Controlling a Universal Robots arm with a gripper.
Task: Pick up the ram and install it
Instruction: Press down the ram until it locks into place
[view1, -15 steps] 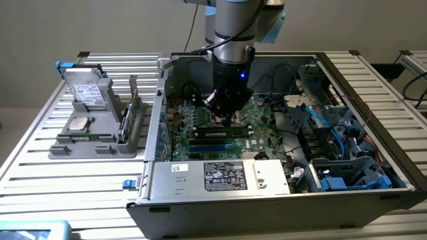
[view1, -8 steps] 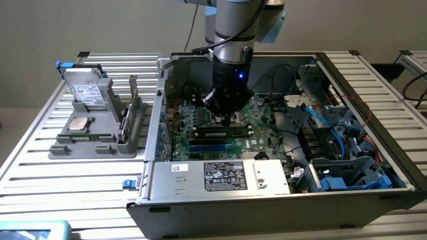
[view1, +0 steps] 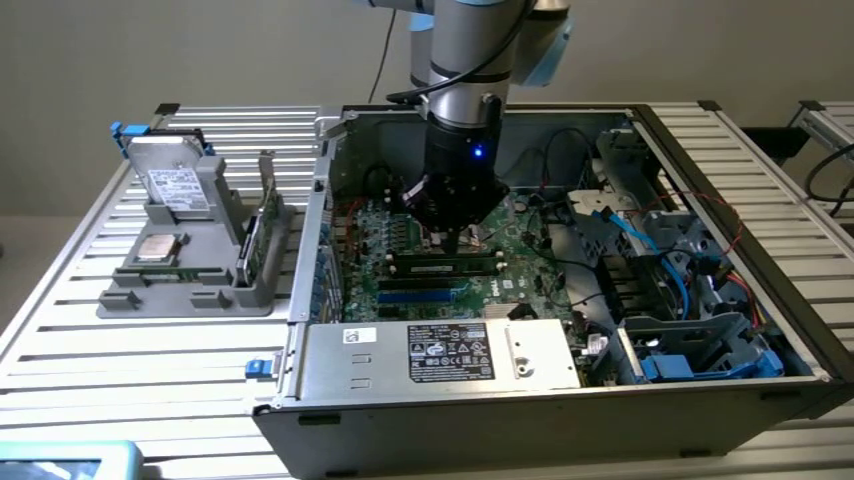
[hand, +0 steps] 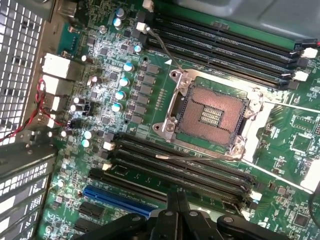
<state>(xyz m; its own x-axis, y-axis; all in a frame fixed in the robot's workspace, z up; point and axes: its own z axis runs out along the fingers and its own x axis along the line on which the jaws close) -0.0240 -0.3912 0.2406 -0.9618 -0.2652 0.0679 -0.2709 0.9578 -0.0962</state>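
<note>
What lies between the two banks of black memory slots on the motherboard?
The processor socket, its pin field uncovered, seen in the wrist view.

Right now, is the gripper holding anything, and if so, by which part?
Nothing is held: the gripper has its jaws shut on each other, empty, just above the memory slots.

Labels as I saw them. None of the print was readable to me. A white sticker (view1: 451, 352) on the metal housing (view1: 534, 352) along the computer case's (view1: 561, 425) front edge bore dark lines and symbols too small to make out; the drive's label (view1: 171, 187), on the grey holder (view1: 200, 290), was equally illegible.
</note>
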